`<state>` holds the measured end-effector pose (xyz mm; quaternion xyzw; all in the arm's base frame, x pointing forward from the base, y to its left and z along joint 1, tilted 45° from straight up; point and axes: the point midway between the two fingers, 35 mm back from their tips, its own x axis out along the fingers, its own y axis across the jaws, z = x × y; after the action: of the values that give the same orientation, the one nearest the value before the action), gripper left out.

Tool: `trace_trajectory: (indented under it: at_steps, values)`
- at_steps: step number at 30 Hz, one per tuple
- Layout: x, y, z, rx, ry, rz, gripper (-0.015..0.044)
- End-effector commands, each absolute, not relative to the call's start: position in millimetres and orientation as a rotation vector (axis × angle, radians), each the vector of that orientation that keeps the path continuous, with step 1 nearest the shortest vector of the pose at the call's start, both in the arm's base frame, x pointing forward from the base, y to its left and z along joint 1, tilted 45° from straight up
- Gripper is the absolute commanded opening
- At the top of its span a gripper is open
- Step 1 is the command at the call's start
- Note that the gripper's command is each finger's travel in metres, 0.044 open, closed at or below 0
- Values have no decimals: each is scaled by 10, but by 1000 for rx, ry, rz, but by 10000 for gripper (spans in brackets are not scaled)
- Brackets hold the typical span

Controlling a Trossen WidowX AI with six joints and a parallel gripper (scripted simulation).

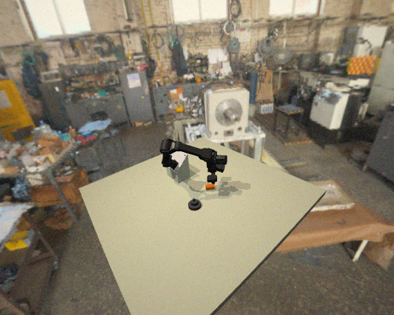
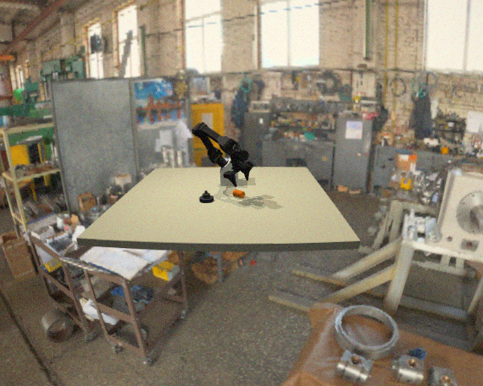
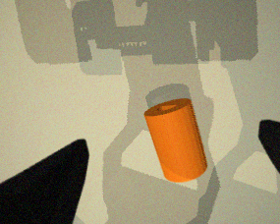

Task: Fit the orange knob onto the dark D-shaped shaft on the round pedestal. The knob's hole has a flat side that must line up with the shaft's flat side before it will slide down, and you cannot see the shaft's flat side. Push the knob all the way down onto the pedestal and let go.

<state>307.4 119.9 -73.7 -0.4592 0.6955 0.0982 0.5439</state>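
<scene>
The orange knob (image 1: 209, 186) (image 2: 238, 193) (image 3: 179, 144) lies on its side on the table. In the wrist view its end with the hole faces the top of the picture, and it is tilted slightly. The hole's flat side is not clear. My gripper (image 1: 212, 182) (image 2: 241, 183) (image 3: 173, 138) is open and empty, pointing down above the knob, with one finger to either side of it in the wrist view. The round dark pedestal (image 1: 194, 207) (image 2: 206, 200) stands on the table with its shaft (image 1: 193, 199) (image 2: 206, 193) upright and bare. The shaft's flat side cannot be made out.
The pale table (image 1: 180, 249) (image 2: 162, 224) carries everything. A light grey box-shaped block (image 1: 182, 171) stands at the arm's base, behind the knob and pedestal. The arm's shadow falls around the knob. The pedestal is a short way from the knob, to its left in the top and exterior views.
</scene>
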Motion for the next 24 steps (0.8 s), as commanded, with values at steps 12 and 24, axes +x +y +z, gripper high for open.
trace_trajectory:
  at_steps: [12, 24]
  values:
    - [2890, 933, -998, -1434, 1635, 232, 440]
    - [2909, 840, -1098, -1434, 1635, 233, 440]
